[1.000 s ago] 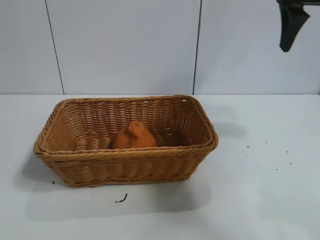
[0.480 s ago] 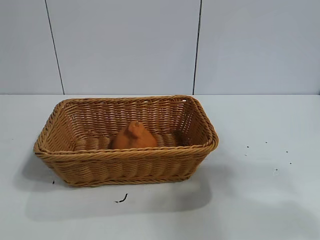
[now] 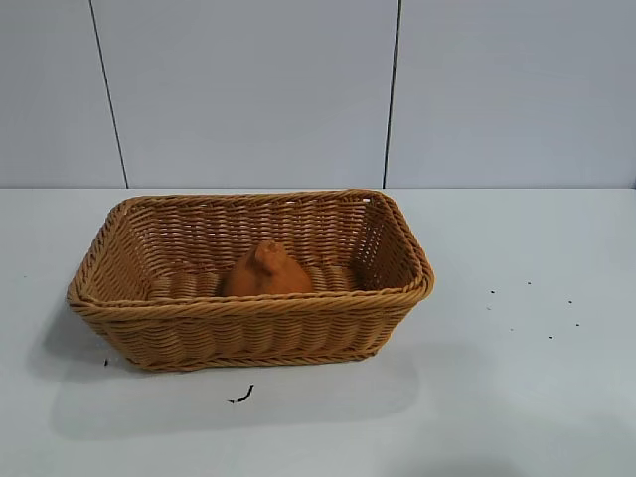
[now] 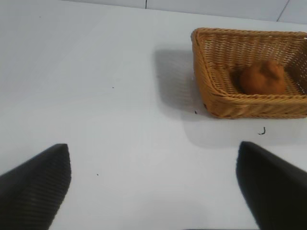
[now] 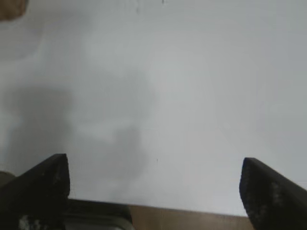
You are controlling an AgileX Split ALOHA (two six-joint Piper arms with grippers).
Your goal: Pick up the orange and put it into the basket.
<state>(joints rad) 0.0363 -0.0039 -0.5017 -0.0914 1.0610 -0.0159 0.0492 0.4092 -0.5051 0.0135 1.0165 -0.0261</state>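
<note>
And there it sits: the orange (image 3: 265, 271) is down on the floor of the basket (image 3: 253, 308), roughly mid-basket and tucked toward the near wall, knobby bump pointing up, with nothing touching it. By the look of things the job is as good as done: fruit inside, basket upright on the white table (image 3: 517, 397), no arm anywhere in the outside view. What is left, I would judge, is only for the arms to settle out of the way. Over to the tools: the left gripper (image 4: 153, 184) has its fingers spread wide and empty, hanging over bare table, well apart from the basket, which it sees off to one side with the orange inside. The right gripper (image 5: 156, 189) is likewise wide apart with nothing between its fingers, looking down at plain tabletop, touching nothing that I can see.
</note>
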